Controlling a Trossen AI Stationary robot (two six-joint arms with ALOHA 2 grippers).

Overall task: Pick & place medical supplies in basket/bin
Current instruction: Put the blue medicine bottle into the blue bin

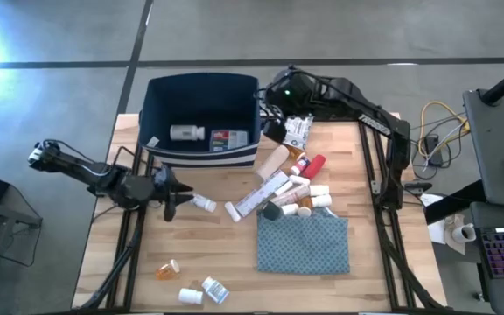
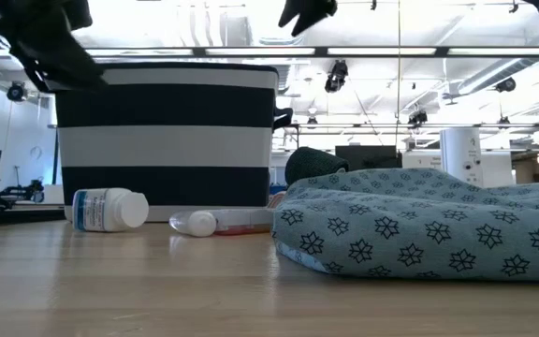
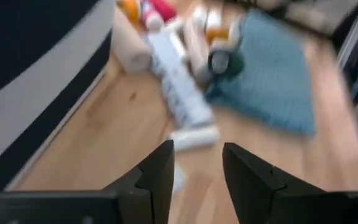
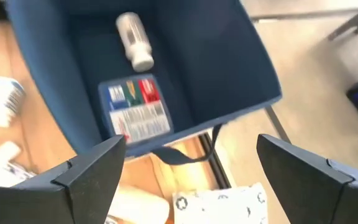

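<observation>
Dark, empty fingers of the left gripper (image 1: pixel 171 194) stand parted above the wood beside a small white pill bottle (image 1: pixel 205 203) at the navy striped plastic tub's (image 1: pixel 201 156) six o'clock, the tub holding a white bottle (image 1: pixel 186 132) and a red-and-blue labelled box (image 4: pixel 135 109) with unreadable print, while the right gripper (image 1: pixel 272 115) hangs wide apart at its three o'clock.

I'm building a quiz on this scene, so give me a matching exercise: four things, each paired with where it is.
Things:
1. white bottle
2. teal cloth
3. orange vial
4. left gripper

Places:
A. near edge of table, on the left
B. inside the navy bin
C. over the wood in front of the bin
D. spread below the pile of supplies

Pairs: 1-B, 2-D, 3-A, 4-C
</observation>
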